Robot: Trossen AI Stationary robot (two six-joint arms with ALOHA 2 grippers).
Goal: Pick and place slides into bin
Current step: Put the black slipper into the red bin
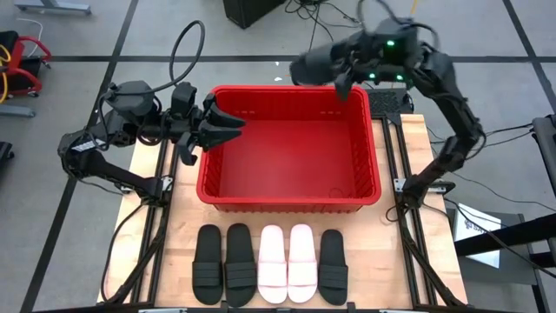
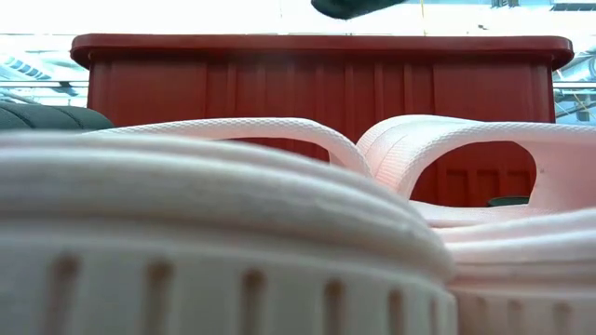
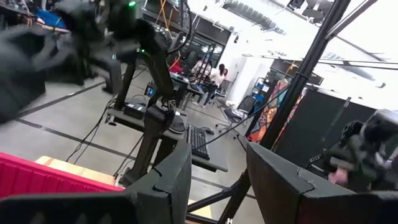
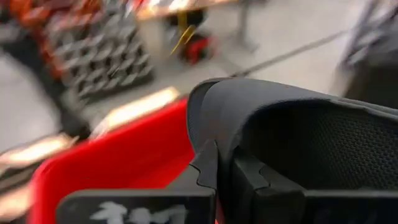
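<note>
Over the bin's (image 1: 291, 187) left rim, the left gripper (image 1: 228, 129) hangs with fingers parted, holding nothing. Along the bench's (image 1: 143, 169) front edge five slides wait in a row: two black (image 1: 224, 263), two pale pink (image 1: 287, 263), one black (image 1: 334, 265). Above the bin's far right corner, the right gripper (image 4: 233, 177) is clamped on a sixth black slide (image 1: 320, 65). None lies in the bin yet, so nearly everything remains.
</note>
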